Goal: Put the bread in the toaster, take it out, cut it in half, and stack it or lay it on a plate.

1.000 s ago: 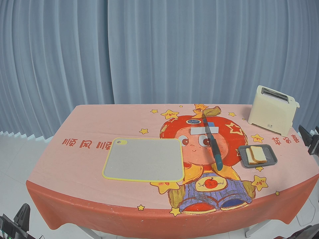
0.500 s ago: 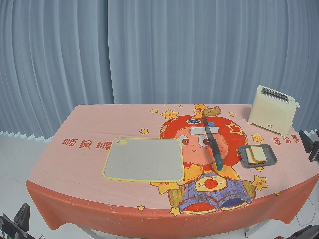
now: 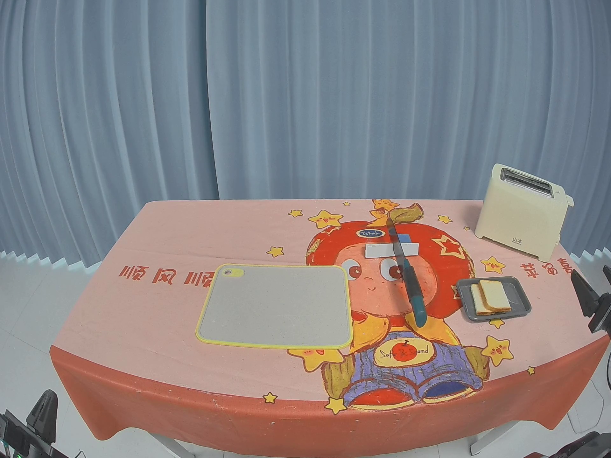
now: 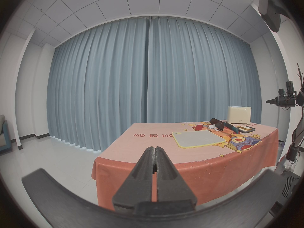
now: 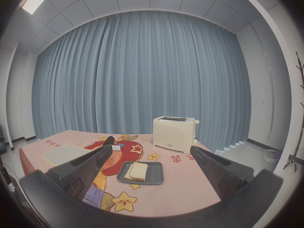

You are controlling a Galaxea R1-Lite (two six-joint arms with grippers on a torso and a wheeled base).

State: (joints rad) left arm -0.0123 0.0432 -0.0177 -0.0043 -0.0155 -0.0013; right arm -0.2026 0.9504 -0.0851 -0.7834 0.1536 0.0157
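Nearest the robot, the left gripper (image 4: 154, 149) hung low, off the near left corner of the table, well apart from everything on it. Its two black fingers were pressed together along their length. The right gripper (image 5: 150, 144) sat just off the table's right edge, its fingers spread wide apart, and its wrist view looked across at the tray and the toaster.

The table wore a pink and orange cloth (image 3: 159, 236) printed with a cartoon apple-headed child and yellow stars. Toward the near middle of it lay a flat grey rectangular cutting board with a yellow rim (image 3: 275, 305). Just to the right of the board lay a long knife with a teal handle (image 3: 407, 275), the handle toward the robot and the blade pointing away, crossing a small white and blue block (image 3: 382, 250).

Right of the knife was a shallow dark grey rectangular tray (image 3: 520, 297). Two pale square slices of bread (image 3: 491, 296) lay in it, one overlapping the other.

Farther back, at the far right corner, stood a cream boxy two-slot toaster (image 3: 522, 214), upright and apart from the tray. Behind the table hung a pleated blue-grey curtain (image 3: 305, 84).
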